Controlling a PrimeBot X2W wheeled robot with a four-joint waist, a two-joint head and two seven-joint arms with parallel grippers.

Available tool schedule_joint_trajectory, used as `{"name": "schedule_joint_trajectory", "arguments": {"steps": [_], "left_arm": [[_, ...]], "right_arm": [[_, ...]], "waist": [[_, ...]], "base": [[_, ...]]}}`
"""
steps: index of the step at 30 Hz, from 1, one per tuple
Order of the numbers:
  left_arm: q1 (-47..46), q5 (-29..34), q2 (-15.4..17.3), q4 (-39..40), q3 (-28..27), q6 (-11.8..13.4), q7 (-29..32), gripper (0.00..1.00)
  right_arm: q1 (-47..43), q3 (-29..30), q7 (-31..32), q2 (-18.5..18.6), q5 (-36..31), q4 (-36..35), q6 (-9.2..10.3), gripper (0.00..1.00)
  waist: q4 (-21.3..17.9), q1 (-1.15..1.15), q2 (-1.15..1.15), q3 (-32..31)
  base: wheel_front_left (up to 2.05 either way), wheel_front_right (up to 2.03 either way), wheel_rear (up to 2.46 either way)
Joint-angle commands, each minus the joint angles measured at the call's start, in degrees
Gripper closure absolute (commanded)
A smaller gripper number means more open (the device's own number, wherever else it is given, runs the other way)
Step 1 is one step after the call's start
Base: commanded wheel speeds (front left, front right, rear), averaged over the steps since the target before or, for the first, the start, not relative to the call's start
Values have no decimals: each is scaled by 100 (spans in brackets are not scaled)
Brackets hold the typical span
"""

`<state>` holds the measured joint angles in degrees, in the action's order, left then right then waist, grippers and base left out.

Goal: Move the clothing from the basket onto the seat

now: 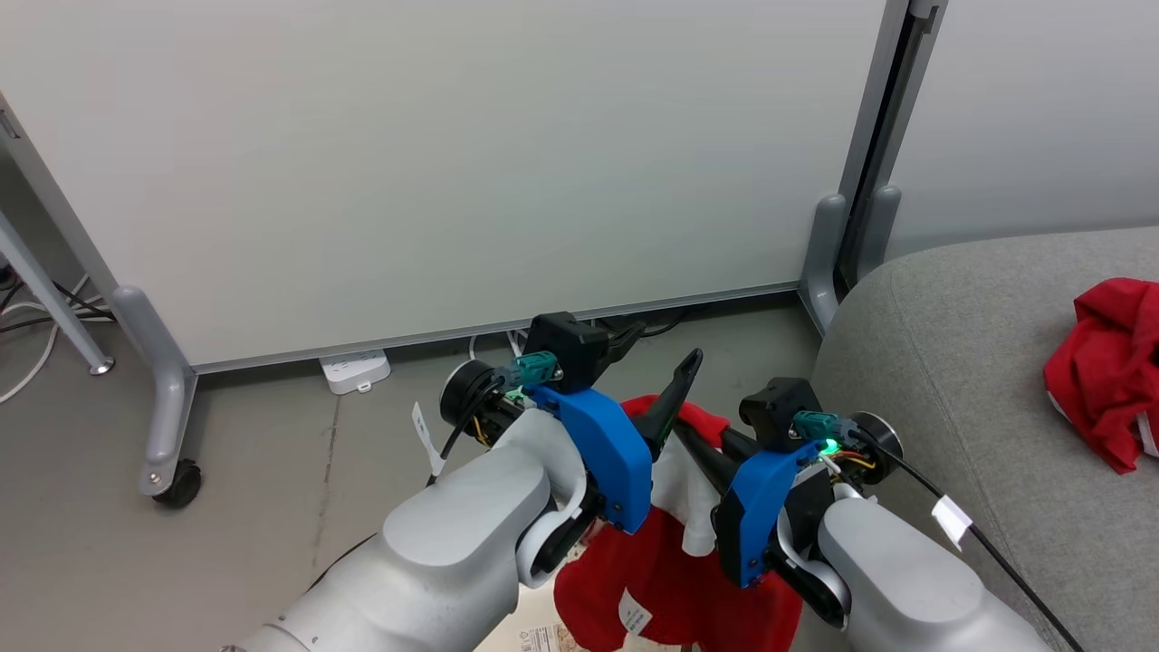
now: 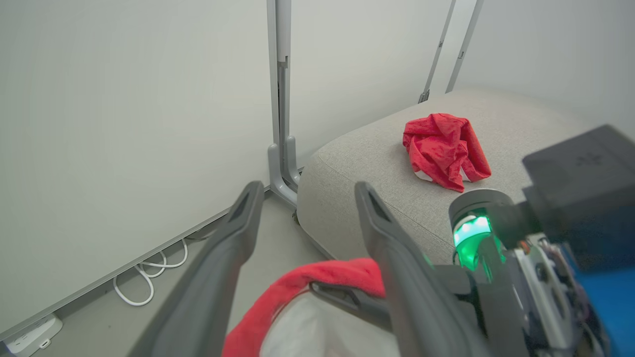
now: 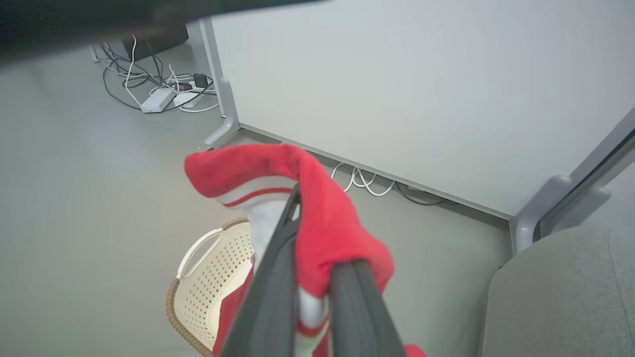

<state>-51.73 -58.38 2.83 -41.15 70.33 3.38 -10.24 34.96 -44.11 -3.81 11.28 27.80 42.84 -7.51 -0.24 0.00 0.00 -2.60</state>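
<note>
**Right gripper (image 3: 317, 238) pinches a red garment above the basket; left gripper (image 2: 307, 188) is wide open**

The right gripper's two dark fingers are pressed together on a soft bright red fabric garment with white panels and striped trim (image 3: 322, 223). The top of the cloth folds over the fingertips like a cap. The left gripper's fingers (image 2: 233, 233) stand far apart and hold nothing. The same hanging garment (image 2: 307, 282) shows low in the gap between them, but I cannot tell if it touches them.

The hanging garment (image 1: 675, 543) has its long axis vertical: the top end is at the right gripper (image 1: 693, 439) and the lower end points down to the cream-white perforated plastic basket with a brown woven-look rim (image 3: 213, 272). I cannot tell if the cloth touches the basket floor.

A second red garment (image 2: 444, 148) lies as a crumpled heap on top of the large grey woven-fabric seat (image 2: 367, 163), well away from its rounded corner. It has no clear long axis.

A small white tag (image 1: 635, 616) is sewn near the lower end of the hanging garment, and a printed label (image 1: 543, 638) lies beside the cloth. The writing on both is too small to read.
</note>
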Motion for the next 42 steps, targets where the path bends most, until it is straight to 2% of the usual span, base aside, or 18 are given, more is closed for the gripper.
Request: {"name": "schedule_joint_trajectory", "arguments": {"steps": [1, 8, 9, 13, 21, 25, 29, 34, 42], "left_arm": [[-62, -11, 12, -29, -12, 12, -84, 0], [394, 60, 122, -13, -207, -39, -444, 0], [672, 289, 276, 180, -373, -32, -501, 0], [1282, 944, 563, 840, -988, 29, -497, 0], [2756, 2293, 954, 2031, -2335, -173, -500, 0], [3540, 2891, 988, 2413, -3067, -320, -501, 0], [3935, 3187, 933, 2451, -3506, -421, -501, 0], [4159, 3483, 850, 2383, -3811, -648, -498, 0], [4275, 3808, 652, 2315, -4160, -835, -498, 0]], "right_arm": [[89, -7, -40, -28, 43, 17, 4, 100], [102, 75, -146, -20, 65, 29, 3, 100], [78, 112, -175, 19, 66, 18, 3, 100], [44, 180, -201, 79, 38, -3, 4, 100], [-42, 341, -208, 112, -32, -57, 3, 100], [-120, 420, -175, 118, -68, -97, 3, 100], [-160, 475, -151, 126, -91, -133, 4, 100], [-221, 535, -106, 121, -145, -175, 3, 100], [-288, 604, -50, 112, -190, -239, 3, 100]], "waist": [[-1, 0, 0, -5], [-9, 0, 0, 2], [5, 0, 0, 20], [35, 0, 0, 56], [56, 0, 0, 105], [45, 0, 0, 115], [48, 0, 0, 111], [64, 0, 0, 104], [52, 0, 0, 101]], "base": [[0, 0, 0], [0, 0, 0], [0, 0, 0], [0, 0, 0], [0, 0, 0], [0, 0, 0], [0, 0, 0], [0, 0, 0], [0, 0, 0]]}}
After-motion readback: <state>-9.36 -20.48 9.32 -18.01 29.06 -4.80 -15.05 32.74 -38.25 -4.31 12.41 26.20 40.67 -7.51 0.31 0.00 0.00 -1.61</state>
